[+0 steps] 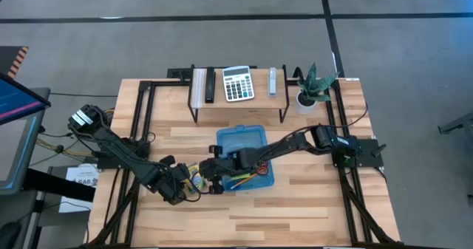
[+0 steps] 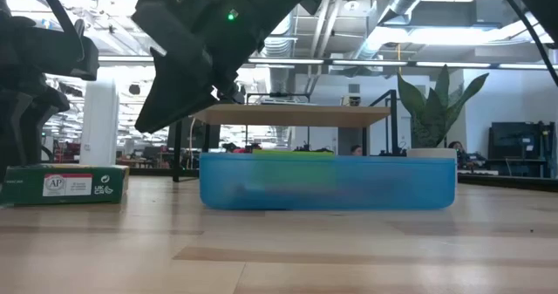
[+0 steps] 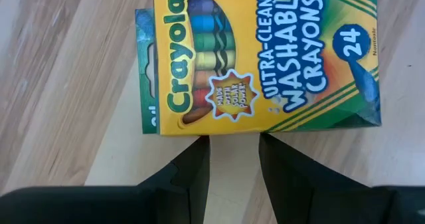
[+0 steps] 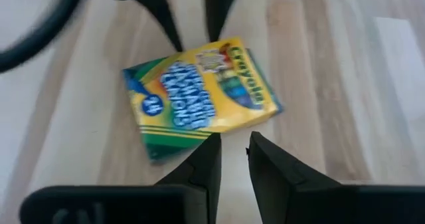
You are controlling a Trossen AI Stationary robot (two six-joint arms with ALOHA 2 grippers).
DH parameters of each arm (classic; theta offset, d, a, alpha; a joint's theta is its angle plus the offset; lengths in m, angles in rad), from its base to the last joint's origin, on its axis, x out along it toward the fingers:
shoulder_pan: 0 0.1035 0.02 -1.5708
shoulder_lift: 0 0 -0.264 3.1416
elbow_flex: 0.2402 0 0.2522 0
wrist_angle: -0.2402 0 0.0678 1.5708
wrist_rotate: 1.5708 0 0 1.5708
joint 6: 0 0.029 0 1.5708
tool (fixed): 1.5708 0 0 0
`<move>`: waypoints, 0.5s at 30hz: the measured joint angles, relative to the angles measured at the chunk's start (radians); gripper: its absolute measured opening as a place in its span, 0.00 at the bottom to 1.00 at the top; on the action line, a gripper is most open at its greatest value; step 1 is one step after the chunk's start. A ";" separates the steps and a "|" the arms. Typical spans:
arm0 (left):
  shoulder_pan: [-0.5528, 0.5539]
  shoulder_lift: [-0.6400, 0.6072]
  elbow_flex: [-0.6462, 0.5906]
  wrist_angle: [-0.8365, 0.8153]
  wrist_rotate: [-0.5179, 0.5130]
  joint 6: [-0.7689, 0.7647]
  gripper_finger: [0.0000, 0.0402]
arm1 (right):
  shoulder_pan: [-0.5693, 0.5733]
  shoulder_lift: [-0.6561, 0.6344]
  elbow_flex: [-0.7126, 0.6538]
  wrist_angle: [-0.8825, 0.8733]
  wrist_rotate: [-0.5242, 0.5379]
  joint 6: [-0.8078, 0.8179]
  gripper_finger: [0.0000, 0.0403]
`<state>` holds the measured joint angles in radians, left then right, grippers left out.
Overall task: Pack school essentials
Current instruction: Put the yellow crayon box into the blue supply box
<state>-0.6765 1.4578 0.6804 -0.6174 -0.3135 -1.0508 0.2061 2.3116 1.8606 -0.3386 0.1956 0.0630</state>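
Note:
The yellow-green crayon box lies flat on the table just left of the blue bin; its green side shows in the low view. My left gripper is open, with its fingertips at one long edge of the box. My right gripper is narrowly open and stands at the box's opposite edge. In the low view it hangs above the table, clear of the box. Pencils and red-handled scissors lie in the bin. My left gripper comes at the crayon box from above, pointing down, fingertips at the middle of its long edge. I cannot tell whether they touch it. The box lies flat on the table.
The blue bin sits mid-table, right of the box. Behind it a raised shelf carries the calculator and a few small items. A potted plant stands at the far right. Bare wood lies along the near edge.

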 joint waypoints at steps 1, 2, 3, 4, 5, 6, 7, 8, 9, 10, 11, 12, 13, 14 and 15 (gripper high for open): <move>0.000 0.000 0.000 0.000 -0.002 0.000 0.30 | 0.000 0.000 0.000 0.000 -0.009 -0.005 0.23; 0.000 0.000 0.000 0.000 -0.003 0.000 0.30 | 0.001 0.000 0.000 0.000 -0.011 -0.008 0.22; 0.000 0.000 0.000 0.000 -0.004 0.000 0.30 | 0.002 0.000 0.000 -0.001 -0.012 -0.010 0.21; 0.000 0.000 0.000 0.000 -0.005 0.000 0.30 | 0.002 0.000 0.000 -0.002 -0.012 -0.012 0.20; 0.000 0.000 0.000 0.000 -0.005 0.000 0.30 | 0.001 0.000 0.000 -0.002 -0.013 -0.014 0.19; 0.000 0.000 0.000 0.000 -0.005 0.000 0.30 | 0.000 0.000 0.000 -0.002 -0.013 -0.017 0.18; 0.000 0.000 0.000 0.000 -0.005 0.000 0.30 | -0.001 0.000 0.000 -0.001 -0.015 -0.020 0.17; 0.000 0.000 0.000 0.000 -0.005 -0.001 0.30 | -0.003 0.000 0.000 -0.002 -0.023 -0.023 0.16; 0.000 0.000 0.000 0.000 -0.005 -0.001 0.30 | -0.006 0.000 0.000 -0.004 -0.037 -0.023 0.15; 0.000 0.000 0.000 0.000 -0.005 -0.004 0.30 | -0.007 0.000 0.000 -0.006 -0.046 -0.022 0.14; 0.000 0.000 0.000 0.000 -0.005 -0.005 0.30 | -0.007 0.000 0.000 -0.005 -0.048 -0.022 0.14; 0.000 0.000 0.000 0.000 -0.005 -0.005 0.30 | -0.007 0.000 0.000 -0.005 -0.048 -0.023 0.13; 0.000 0.000 0.000 0.000 -0.005 -0.005 0.30 | -0.007 0.000 0.000 -0.004 -0.048 -0.022 0.13; 0.000 0.000 0.000 0.000 -0.006 -0.004 0.30 | -0.007 0.000 0.000 -0.005 -0.049 -0.022 0.12; 0.000 0.000 0.000 0.000 -0.006 -0.002 0.30 | -0.009 0.000 0.000 -0.006 -0.049 -0.023 0.12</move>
<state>-0.6762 1.4578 0.6804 -0.6178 -0.3200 -1.0527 0.1969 2.3116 1.8606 -0.3443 0.1463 0.0402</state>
